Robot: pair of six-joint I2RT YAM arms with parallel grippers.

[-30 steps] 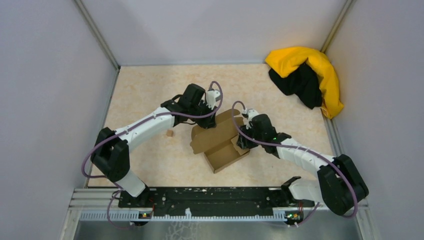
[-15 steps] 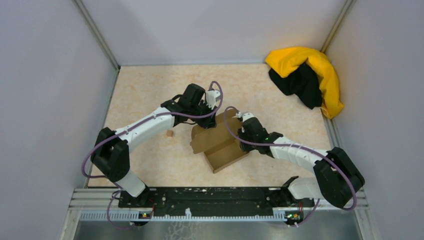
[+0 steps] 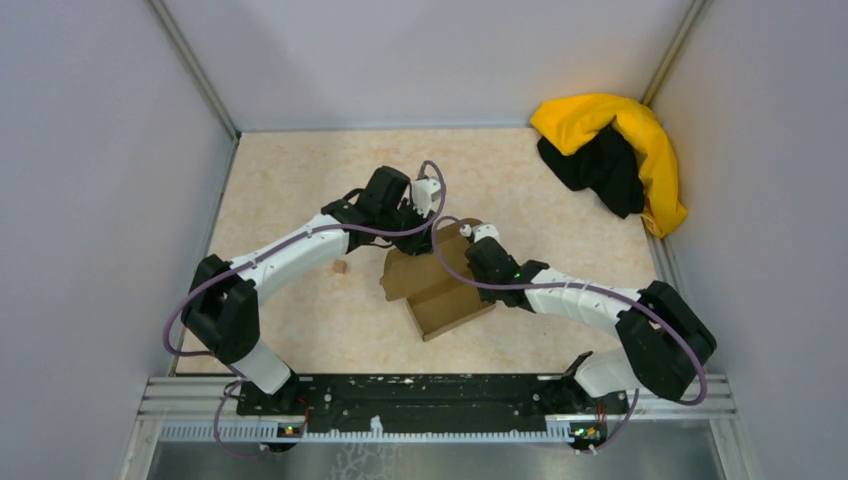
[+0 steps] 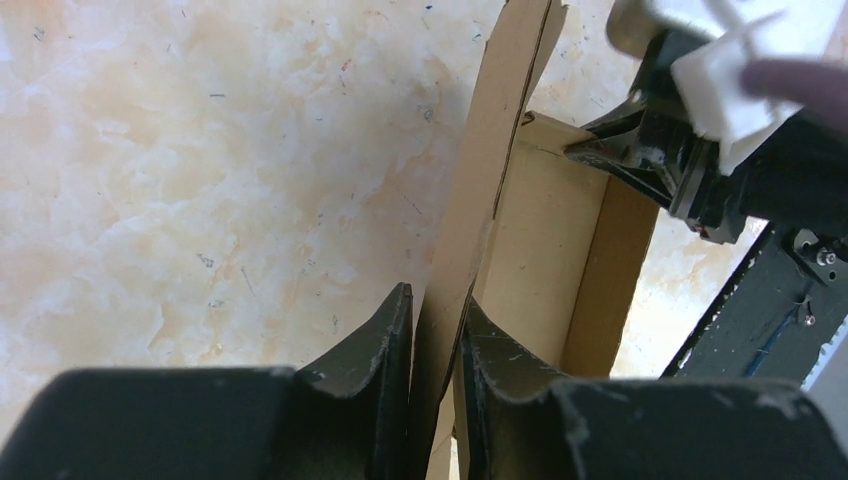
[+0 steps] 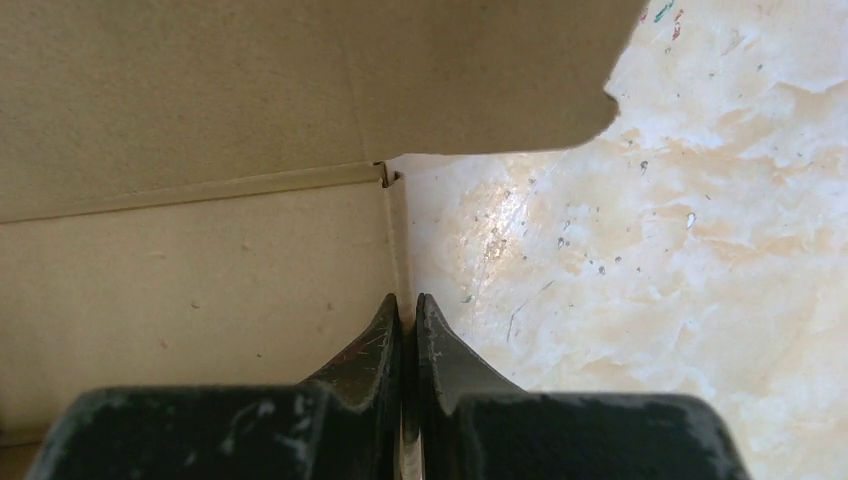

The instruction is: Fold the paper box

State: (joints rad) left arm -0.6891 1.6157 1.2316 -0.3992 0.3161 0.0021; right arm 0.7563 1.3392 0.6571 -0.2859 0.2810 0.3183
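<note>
The brown paper box (image 3: pixel 437 296) lies half formed in the middle of the table, its tray open and one large flap standing up. My left gripper (image 3: pixel 421 236) is shut on that upright flap; in the left wrist view the fingers (image 4: pixel 437 300) pinch the cardboard panel (image 4: pixel 487 150) edge-on. My right gripper (image 3: pixel 472 243) sits at the box's far right corner. In the right wrist view its jaws (image 5: pixel 408 300) are shut on the thin edge of a side wall (image 5: pixel 397 235), with the box floor (image 5: pixel 190 280) to the left.
A yellow-and-black cloth heap (image 3: pixel 612 152) lies in the back right corner. A tiny cardboard scrap (image 3: pixel 340 266) sits left of the box, under the left arm. Grey walls enclose the table on three sides, and a black rail (image 3: pixel 420 395) runs along the near edge.
The right gripper has turned and moved down a little at the box's right side, and its jaws have closed on the wall there. The left gripper has kept its hold without moving.
</note>
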